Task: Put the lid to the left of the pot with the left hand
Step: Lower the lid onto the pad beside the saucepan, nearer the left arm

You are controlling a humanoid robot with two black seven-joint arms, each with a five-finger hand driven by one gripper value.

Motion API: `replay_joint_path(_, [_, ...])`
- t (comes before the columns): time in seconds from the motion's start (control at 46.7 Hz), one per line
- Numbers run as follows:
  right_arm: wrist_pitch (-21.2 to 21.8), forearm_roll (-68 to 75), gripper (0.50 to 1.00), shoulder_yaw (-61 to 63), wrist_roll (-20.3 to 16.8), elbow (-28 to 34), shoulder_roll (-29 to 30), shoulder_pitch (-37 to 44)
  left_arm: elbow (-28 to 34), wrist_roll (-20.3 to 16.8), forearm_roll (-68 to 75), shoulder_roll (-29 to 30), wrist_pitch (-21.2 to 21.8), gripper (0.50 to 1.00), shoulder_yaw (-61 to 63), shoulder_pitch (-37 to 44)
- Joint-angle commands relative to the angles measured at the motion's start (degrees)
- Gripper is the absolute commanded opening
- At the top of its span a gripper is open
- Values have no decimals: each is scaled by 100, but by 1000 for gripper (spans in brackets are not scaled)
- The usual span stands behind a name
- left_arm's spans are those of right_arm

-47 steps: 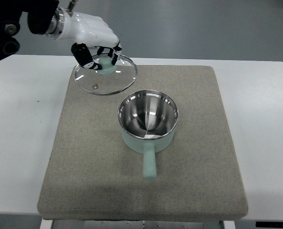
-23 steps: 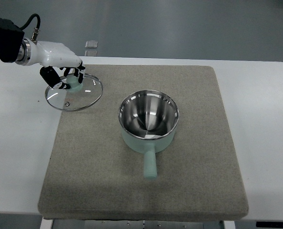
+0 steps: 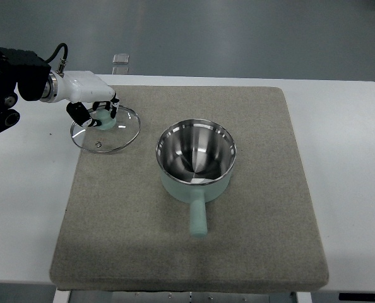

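Note:
A round glass lid [image 3: 107, 133] with a pale green knob sits low over the left edge of the grey mat [image 3: 187, 252], up and to the left of the pot. My left hand [image 3: 97, 112], white with dark fingers, comes in from the left and is shut on the lid's knob. The pale green pot [image 3: 197, 165] with a shiny steel inside stands at the mat's middle, its handle pointing toward the near edge. I cannot tell whether the lid touches the mat.
The mat lies on a white table [image 3: 29, 208], with bare table strips to the left and right. A small clear object [image 3: 120, 59] lies past the table's far edge.
My left hand has carried the lid leftward and down from above the mat's far left part, then slightly back right, and it now sits lower over the mat's left edge.

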Motion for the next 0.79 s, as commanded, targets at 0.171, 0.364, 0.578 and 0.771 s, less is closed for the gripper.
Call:
replay_joint_path(0.171, [0, 0, 923, 0, 0, 0, 0, 0, 207, 0, 0, -169, 492, 500, 51, 160])
replay_joint_path(0.364, [0, 0, 923, 0, 0, 0, 0, 0, 207, 0, -9, -222, 518, 542, 51, 160])
replay_joint_path(0.578, [0, 0, 921, 0, 0, 0, 0, 0, 207, -9, -18, -231, 641, 906, 51, 160])
replay_joint_path(0.771, [0, 0, 921, 0, 0, 0, 0, 0, 181, -9, -79, -231, 641, 994, 51, 160])
